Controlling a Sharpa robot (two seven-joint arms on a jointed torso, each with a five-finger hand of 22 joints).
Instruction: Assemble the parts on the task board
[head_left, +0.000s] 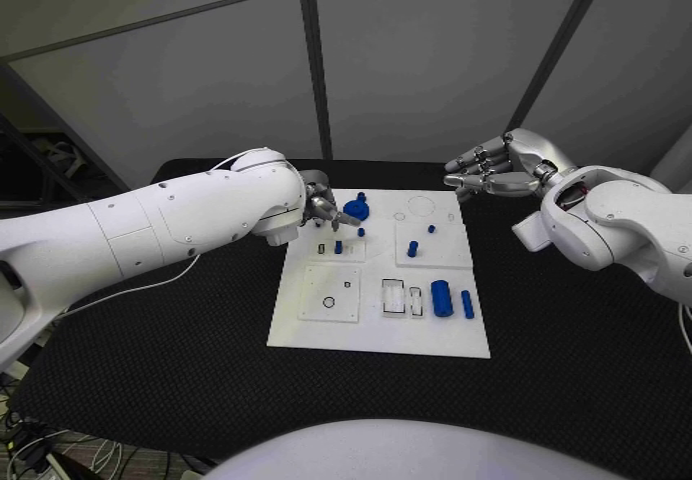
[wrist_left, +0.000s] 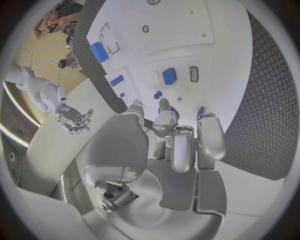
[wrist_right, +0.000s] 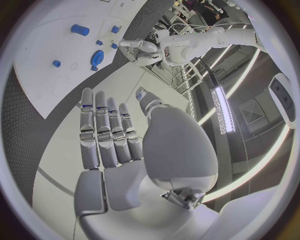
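The white task board (head_left: 378, 325) lies mid-table. A round blue part (head_left: 356, 210) sits near its far edge, with small blue pegs (head_left: 413, 248) just in front of it. A thick blue cylinder (head_left: 441, 298) and a slim one (head_left: 467, 304) lie at the near right. My left hand (head_left: 320, 208) hovers over the board's far left, fingertips well above the board, and nothing shows in its grasp. It does not touch the round part. My right hand (head_left: 498, 168) floats beyond the far right corner, its fingers (wrist_right: 106, 132) extended and holding nothing.
Several empty rectangular slots (head_left: 394, 298) and a ring mark (head_left: 329, 302) are on the board's near half. A faint circular recess (head_left: 421, 207) lies by the far right edge. The black table (head_left: 577, 350) surrounds the board, with grey wall panels behind.
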